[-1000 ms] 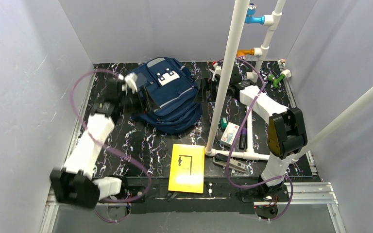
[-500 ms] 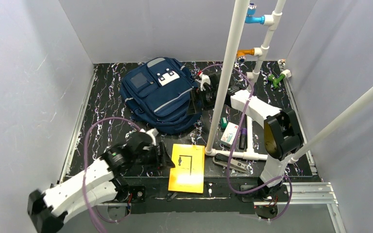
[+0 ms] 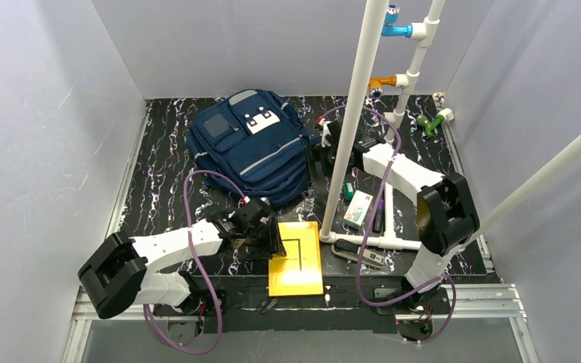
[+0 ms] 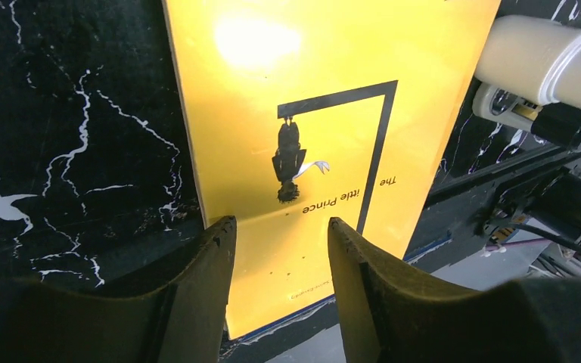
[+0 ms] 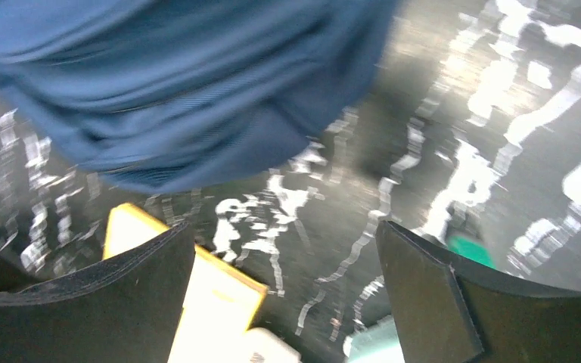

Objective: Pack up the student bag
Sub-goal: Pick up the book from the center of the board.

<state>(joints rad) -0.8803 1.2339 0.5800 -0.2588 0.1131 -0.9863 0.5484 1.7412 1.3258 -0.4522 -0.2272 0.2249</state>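
The student bag point(image 3: 250, 147) lay flat on the black marbled worktop point(image 3: 166, 174), toward the far edge and a little left of the middle. Its front pocket faced up and its white patch with dark squares pointed at the far edge. In the blurred right wrist view its navy fabric point(image 5: 159, 76) filled the upper part of the picture.

At the middle of the near edge lay a yellow book point(image 3: 296, 259), slightly skewed, its near end reaching the edge of the worktop. Up close the cover point(image 4: 310, 113) showed a black door frame, a small figure and the words "The Little Prince".

The left tool point(image 3: 268, 238) sat low at the book's left side. From the wrist, the left tool point(image 4: 280, 234) had its two dark fingers point(image 4: 204, 287) apart, with the yellow cover showing in the gap. I could not tell whether the tips touched the book.

The right tool point(image 3: 319, 151) hung just beside the bag's right side, close to the upright white pipe point(image 3: 352, 113). From its own camera, the right tool point(image 5: 284, 242) was spread wide with nothing between the fingers point(image 5: 439, 295), the bag and a corner of the book beyond them.

A small white box point(image 3: 358, 208) and a black marker point(image 3: 378, 215) lay right of the pipe's foot.
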